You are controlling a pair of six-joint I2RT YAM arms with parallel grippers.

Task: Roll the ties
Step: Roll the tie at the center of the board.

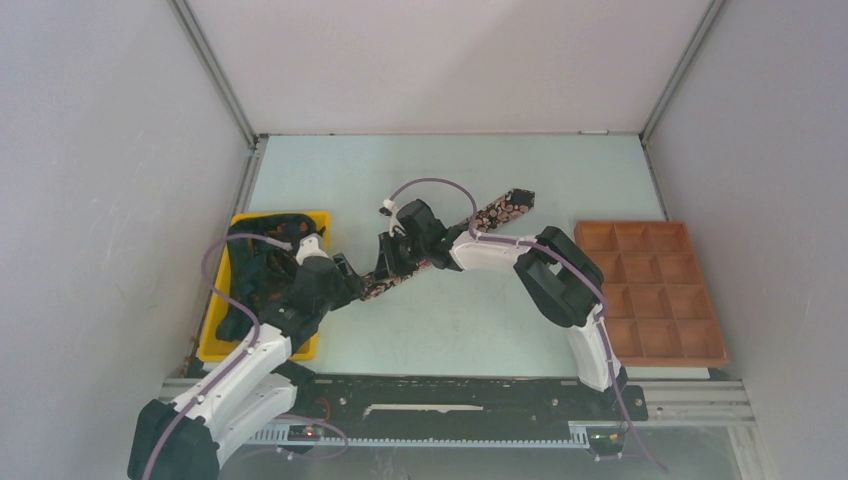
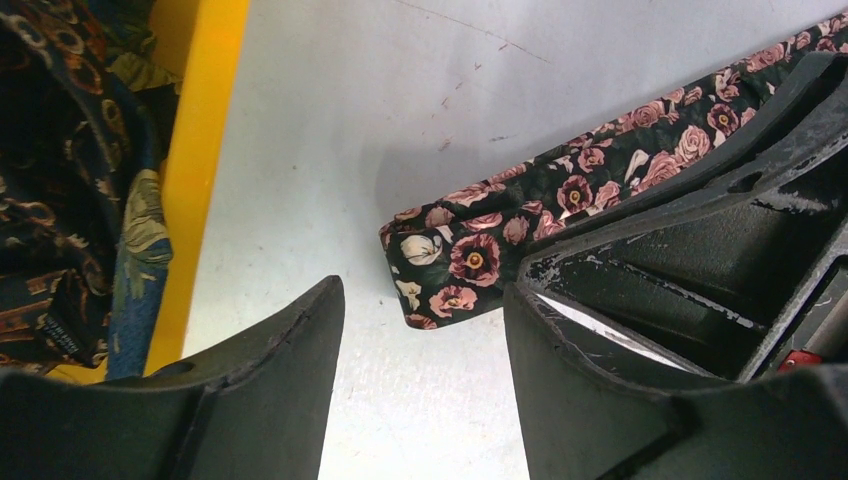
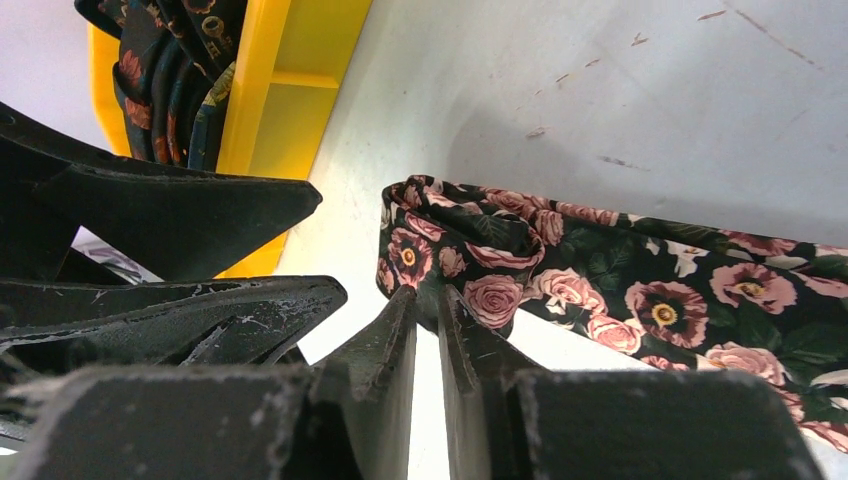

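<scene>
right tool [image 3: 428, 310] nearly closed, pinching the folded end of the tie [image 3: 620, 290] (probably to start the roll) — left tool [image 2: 422, 290] stands wide, empty, flanking that end on the surface [image 2: 400, 100].

The tie [image 1: 503, 208] is black, printed all over with roses in dusty pink and deeper maroon with yellow centres, plus a few cream-white blooms and dark green leaves. The table [image 1: 330, 170] is pale mint-grey, flecked with small brownish scuffs. At nine o'clock on it the bin [image 1: 212, 342] is bright yellow. The heaped ties [image 2: 60, 150] inside are navy and black with tan, olive and blue motifs. At three o'clock the compartment tray [image 1: 668, 360] is orange-brown. The left arm [image 1: 250, 362] and right arm [image 1: 490, 250] are white with black joints, and the cables [image 1: 430, 182] are lilac. The left gripper [image 2: 425, 300] and right gripper [image 3: 428, 310] are black, scuffed pale grey at the edges. The walls [image 1: 100, 150] are off-white.
</scene>
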